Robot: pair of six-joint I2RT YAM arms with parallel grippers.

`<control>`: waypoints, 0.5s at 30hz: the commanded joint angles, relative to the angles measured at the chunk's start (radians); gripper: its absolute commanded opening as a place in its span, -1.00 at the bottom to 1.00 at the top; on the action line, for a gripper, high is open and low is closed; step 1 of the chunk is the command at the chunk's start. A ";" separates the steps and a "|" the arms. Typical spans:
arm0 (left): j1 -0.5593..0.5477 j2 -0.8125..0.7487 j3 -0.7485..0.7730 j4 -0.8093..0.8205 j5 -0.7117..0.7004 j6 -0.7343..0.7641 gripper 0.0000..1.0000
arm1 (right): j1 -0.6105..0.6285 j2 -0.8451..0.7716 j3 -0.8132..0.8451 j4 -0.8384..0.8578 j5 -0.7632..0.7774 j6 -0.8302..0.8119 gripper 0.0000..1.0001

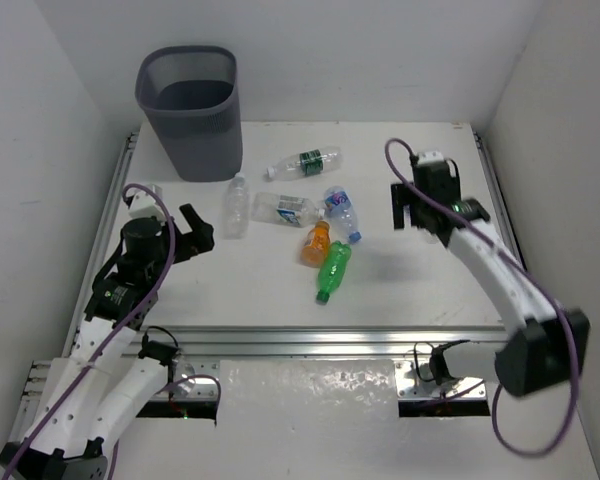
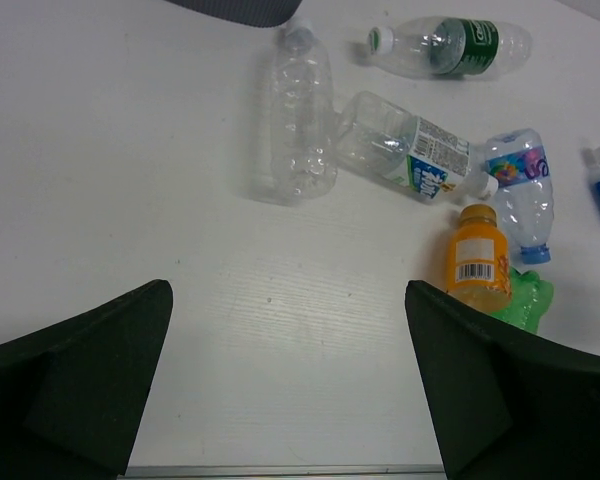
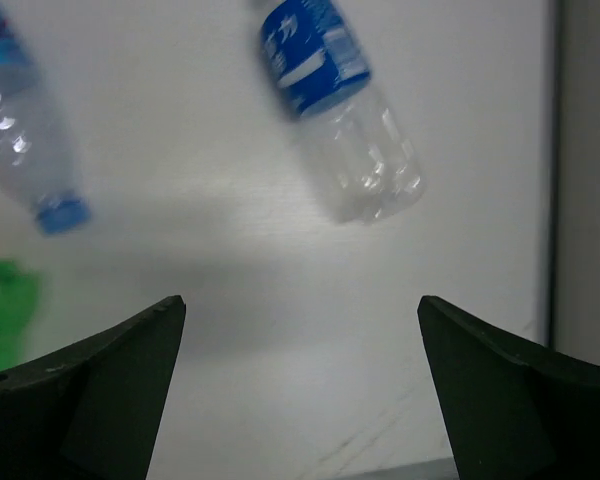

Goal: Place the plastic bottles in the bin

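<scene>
Top external view gives you the bin (image 1: 188, 110) upright in the upper left of the frame, on the white table (image 1: 420, 290). None of the bottles in view is inside it. They lie on their sides in a loose cluster at the centre of the frame.

- The plain clear bottle (image 1: 237, 207) lies nearest the bin, just below and right of its base.
- The dark-green-label bottle (image 1: 305, 162) lies at the top of the cluster.
- Below it is the white-and-blue-label bottle (image 1: 285, 208). Its cap end is just beside the purple-and-blue-label bottle (image 1: 342, 212).
- The orange bottle (image 1: 316, 243) lies under those two, and the green bottle (image 1: 333, 270) touches its lower right side.
- The blue-label bottle (image 3: 335, 110) shows in the upper centre of the right wrist view. You cannot pick it out from above.

Your left gripper (image 1: 195, 232) sits at the middle left of the frame, left of the cluster. In the left wrist view its fingers are spread wide at the bottom corners, with only bare table between them.

Your right gripper (image 1: 402, 208) is at the middle right, just right of the cluster. In the right wrist view its fingers are also spread wide and hold nothing. The blue-label bottle lies above them in that frame.
</scene>
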 commanded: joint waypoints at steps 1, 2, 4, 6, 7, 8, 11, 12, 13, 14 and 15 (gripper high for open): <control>-0.011 0.008 0.022 0.051 0.041 0.011 0.99 | -0.018 0.275 0.204 0.031 0.318 -0.182 0.98; -0.011 0.013 0.022 0.056 0.062 0.015 0.99 | -0.029 0.408 0.292 0.018 0.312 -0.207 0.98; -0.014 0.013 0.018 0.063 0.078 0.021 0.99 | -0.068 0.510 0.350 0.034 0.271 -0.262 0.98; -0.019 0.010 0.016 0.065 0.076 0.021 0.99 | -0.096 0.647 0.432 0.037 0.233 -0.299 0.98; -0.019 0.008 0.015 0.064 0.075 0.021 0.99 | -0.119 0.691 0.458 0.001 0.214 -0.304 0.98; -0.019 0.008 0.016 0.065 0.073 0.019 0.99 | -0.127 0.725 0.479 -0.009 0.200 -0.304 0.98; -0.022 0.011 0.013 0.067 0.073 0.019 0.99 | -0.141 0.818 0.495 -0.025 0.147 -0.299 0.98; -0.022 0.016 0.016 0.065 0.075 0.021 0.99 | -0.145 0.837 0.498 -0.029 0.131 -0.297 0.97; -0.022 0.024 0.018 0.067 0.076 0.021 0.99 | -0.147 0.867 0.495 -0.027 0.130 -0.299 0.91; -0.022 0.028 0.018 0.067 0.076 0.022 0.99 | -0.148 0.878 0.490 -0.027 0.131 -0.296 0.83; -0.022 0.033 0.019 0.065 0.079 0.022 0.99 | -0.150 0.886 0.490 -0.035 0.121 -0.291 0.73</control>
